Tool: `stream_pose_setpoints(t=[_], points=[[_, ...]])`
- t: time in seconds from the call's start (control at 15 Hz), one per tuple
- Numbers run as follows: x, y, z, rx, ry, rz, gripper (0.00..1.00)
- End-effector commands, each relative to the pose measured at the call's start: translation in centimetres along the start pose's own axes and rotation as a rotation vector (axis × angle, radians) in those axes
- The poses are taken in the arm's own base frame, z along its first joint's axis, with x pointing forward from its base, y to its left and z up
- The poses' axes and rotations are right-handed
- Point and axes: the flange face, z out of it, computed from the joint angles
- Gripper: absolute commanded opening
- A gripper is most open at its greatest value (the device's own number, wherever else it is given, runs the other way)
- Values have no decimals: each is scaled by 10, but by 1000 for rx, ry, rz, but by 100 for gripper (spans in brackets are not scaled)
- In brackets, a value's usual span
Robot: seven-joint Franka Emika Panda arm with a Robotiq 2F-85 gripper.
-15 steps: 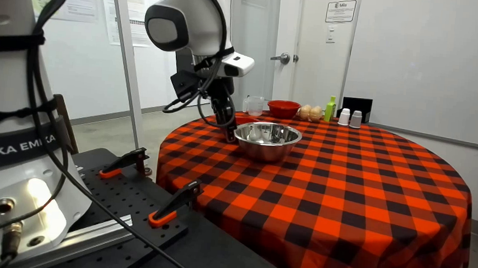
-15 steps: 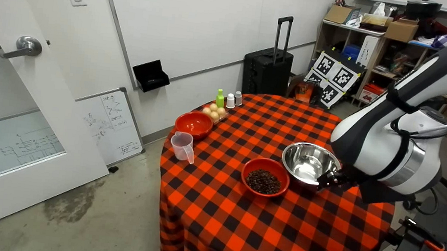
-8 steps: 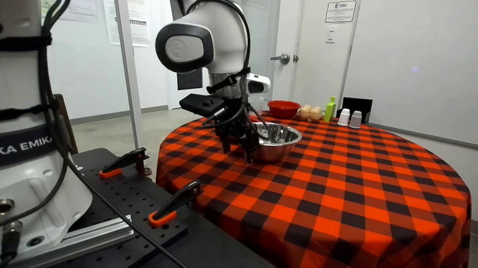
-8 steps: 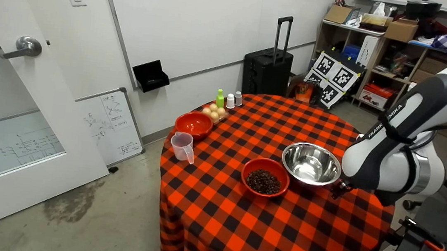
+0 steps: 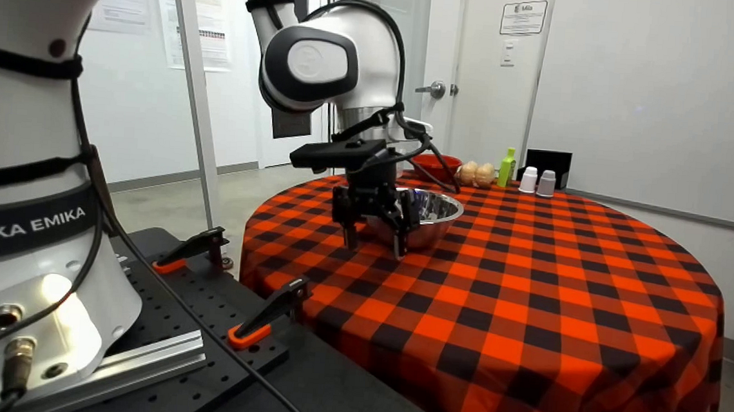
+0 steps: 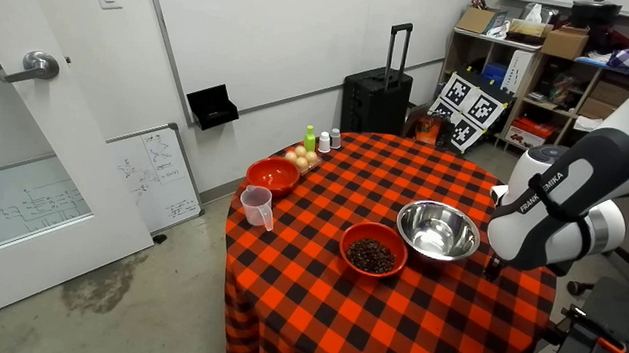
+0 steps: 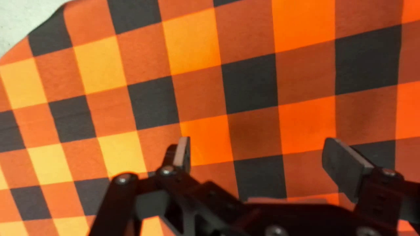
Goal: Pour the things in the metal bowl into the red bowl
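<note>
The shiny metal bowl point(image 6: 438, 231) stands upright on the checkered tablecloth, and its inside looks bare. It also shows in an exterior view point(image 5: 438, 227), partly behind my gripper. The dark red bowl point(image 6: 376, 231) stands right beside it and holds a heap of dark bean-like pieces point(image 6: 370, 256). In the other exterior picture this bowl is hidden. My gripper point(image 5: 374, 250) is open and points down beside the metal bowl, on the robot's side. Its fingertips also show in an exterior view point(image 6: 493, 271). In the wrist view the gripper point(image 7: 259, 155) has only tablecloth between its wide-apart fingers.
A brighter orange-red bowl point(image 6: 272, 176) and a clear measuring cup point(image 6: 256, 206) stand at the table's far side. Near them are eggs in a pack point(image 6: 301, 157), a green bottle point(image 6: 309, 139) and two small shakers point(image 6: 324, 142). Clamps point(image 5: 276, 309) sit on the robot's base plate.
My gripper has moved off the metal bowl's rim toward the robot's side and turned from tilted to pointing down. Its fingers now show apart. The bowls stay where they were.
</note>
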Motion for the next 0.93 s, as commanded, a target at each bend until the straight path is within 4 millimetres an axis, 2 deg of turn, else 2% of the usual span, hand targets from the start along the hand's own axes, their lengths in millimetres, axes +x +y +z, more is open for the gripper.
stream_pose_setpoints(t=[0.0, 0.4, 0.67, 0.87], points=[[22, 7, -41, 88, -73, -28, 100], [74, 32, -135, 244, -122, 74, 100], [112, 47, -209, 296, -95, 122, 100], [136, 54, -272, 305, -68, 133, 100]])
